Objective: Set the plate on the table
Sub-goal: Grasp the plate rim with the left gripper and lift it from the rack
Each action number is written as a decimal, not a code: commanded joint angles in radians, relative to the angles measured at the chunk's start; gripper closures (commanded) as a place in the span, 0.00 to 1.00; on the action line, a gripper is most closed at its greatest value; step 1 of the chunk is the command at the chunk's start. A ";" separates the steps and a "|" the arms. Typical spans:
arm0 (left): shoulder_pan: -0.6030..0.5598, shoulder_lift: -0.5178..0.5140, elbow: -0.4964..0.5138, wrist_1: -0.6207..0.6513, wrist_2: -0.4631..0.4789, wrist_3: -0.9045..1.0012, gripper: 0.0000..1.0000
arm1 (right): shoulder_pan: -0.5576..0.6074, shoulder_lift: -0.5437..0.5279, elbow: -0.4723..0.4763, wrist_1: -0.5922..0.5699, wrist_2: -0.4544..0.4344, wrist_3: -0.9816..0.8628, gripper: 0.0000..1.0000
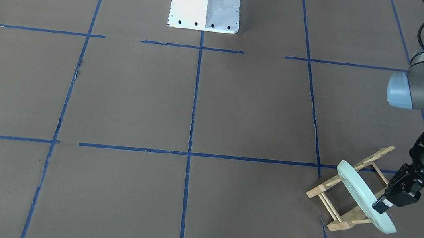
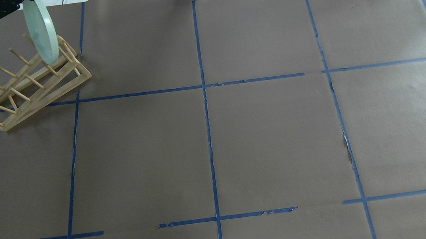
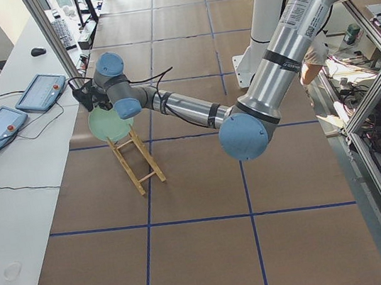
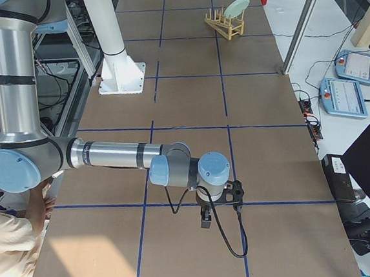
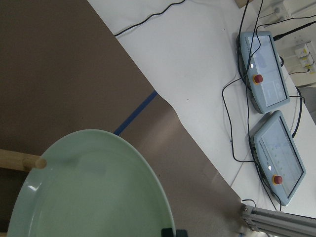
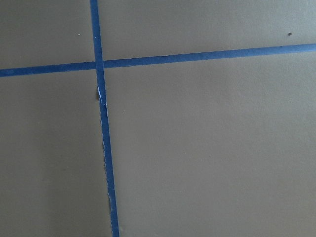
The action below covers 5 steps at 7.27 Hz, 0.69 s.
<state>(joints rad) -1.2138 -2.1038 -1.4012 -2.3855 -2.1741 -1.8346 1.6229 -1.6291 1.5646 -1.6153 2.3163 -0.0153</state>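
The pale mint-green plate [image 1: 353, 189] stands on edge between the pegs of a wooden rack [image 1: 373, 157] at the far left corner of the brown table [image 1: 253, 108]. My left gripper [image 1: 380, 206] is shut on the plate's upper rim. In the overhead view the plate [image 2: 40, 31] leans over the rack [image 2: 42, 87]. The left wrist view shows the plate's face [image 5: 94, 192] and one peg beside it. I cannot tell whether the plate still rests in the rack. My right gripper [image 4: 206, 222] hangs low over the table near the right end, and it is open.
The white robot base [image 1: 206, 1] stands at the middle of the robot's side. Beyond the table edge next to the rack, a white bench holds two teach pendants [image 5: 264, 74] with cables. An aluminium frame post [image 5: 276, 217] stands there too.
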 commanded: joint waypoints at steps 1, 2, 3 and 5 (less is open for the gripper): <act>-0.096 -0.001 -0.060 0.009 -0.155 -0.056 1.00 | 0.000 0.000 0.000 0.000 0.000 0.000 0.00; -0.095 -0.030 -0.094 0.011 -0.165 -0.165 1.00 | 0.000 0.000 0.000 0.000 0.000 0.000 0.00; -0.080 -0.085 -0.114 0.044 -0.164 -0.242 1.00 | 0.000 0.000 0.000 0.000 0.000 0.000 0.00; 0.090 -0.149 -0.182 0.243 -0.094 -0.247 1.00 | 0.000 0.000 0.000 0.000 0.000 0.000 0.00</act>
<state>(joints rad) -1.2225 -2.2092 -1.5452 -2.2577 -2.3144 -2.0693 1.6229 -1.6291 1.5647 -1.6153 2.3163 -0.0153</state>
